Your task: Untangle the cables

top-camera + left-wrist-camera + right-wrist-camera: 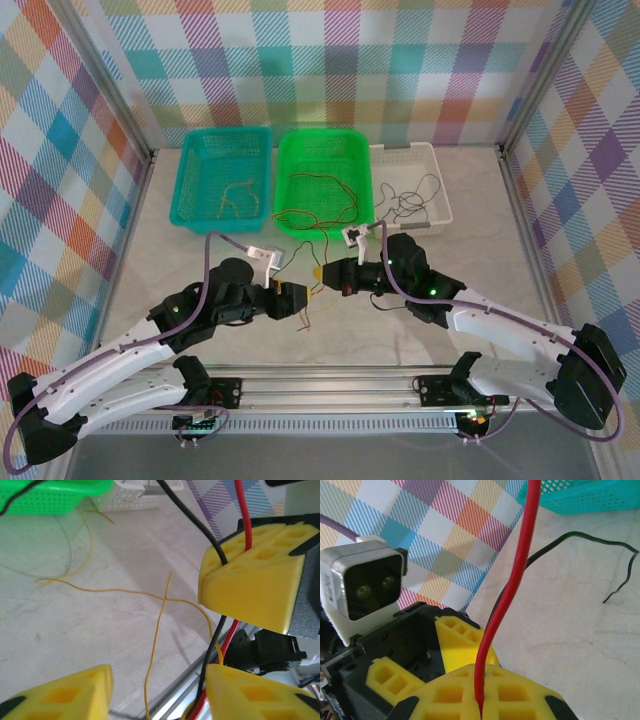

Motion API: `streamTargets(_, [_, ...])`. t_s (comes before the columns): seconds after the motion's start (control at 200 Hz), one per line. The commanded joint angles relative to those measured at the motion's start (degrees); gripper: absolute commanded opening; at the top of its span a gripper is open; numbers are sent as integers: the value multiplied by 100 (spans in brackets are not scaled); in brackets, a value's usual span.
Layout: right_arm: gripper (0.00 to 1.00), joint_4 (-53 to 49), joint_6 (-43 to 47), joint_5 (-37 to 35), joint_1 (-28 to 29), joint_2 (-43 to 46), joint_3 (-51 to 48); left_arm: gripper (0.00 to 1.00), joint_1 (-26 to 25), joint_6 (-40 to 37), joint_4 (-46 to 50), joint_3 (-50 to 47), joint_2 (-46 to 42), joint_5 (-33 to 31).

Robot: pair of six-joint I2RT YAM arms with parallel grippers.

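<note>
Showing both grippers meeting well above the table (480,250), just in front of three baskets. Right gripper (481,706): jaws closed, pinching the red cable (517,560), which rises steeply out of the seam between the pads. Left gripper (159,687): jaws wide, clamping nothing. The red cable and a black cable (187,512) run down through its gap, close to one finger (250,695). Seen from the left wrist, both of these enter the seam of the closed fingers opposite; whether the black one is truly pinched cannot be told. A yellow cable (125,592) lies loose on the table beneath, its strands crossing once, one end reaching toward the green basket (284,180). Remaining cables lie in the baskets:
- tan strands (238,195) in the teal basket (183,190), at the left;
- red and orange strands (322,200) in the green basket, in the middle;
- dark strands (410,200) in the white basket (440,195), at the right.
</note>
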State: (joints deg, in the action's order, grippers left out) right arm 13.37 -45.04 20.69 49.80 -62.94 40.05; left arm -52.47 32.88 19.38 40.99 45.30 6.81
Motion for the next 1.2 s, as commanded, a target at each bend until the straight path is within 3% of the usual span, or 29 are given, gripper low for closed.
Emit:
streamTargets(0.0, [0, 332, 136, 220, 4, -1, 57, 45, -18, 69, -294, -139, 31, 346])
streamTargets(0.17, [0, 332, 87, 251, 3, -128, 103, 42, -31, 86, -659, -183, 92, 573])
streamTargets(0.315, [0, 325, 58, 229, 6, -263, 117, 48, -44, 163, -928, -243, 171, 751])
streamTargets(0.415, [0, 339, 45, 225, 4, -276, 104, 47, -62, 181, -1038, -267, 197, 802])
streamTargets(0.545, [0, 327, 39, 217, 3, -258, 100, 33, -89, 184, -1054, -276, 234, 788])
streamTargets(0.7, [0, 316, 39, 191, 3, -237, 95, 1, -97, 192, -1024, -345, 192, 645])
streamTargets(0.765, [0, 312, 26, 206, 4, -237, 82, 0, -97, 194, -1015, -377, 155, 582])
streamTargets(1.005, [35, -116, 115, -167, 3, 92, 11, 0, -106, 193, -842, -425, 16, 280])
streamTargets(1.195, [39, -190, 150, -298, 3, 301, -32, 0, -106, 218, -876, -493, 5, 275])
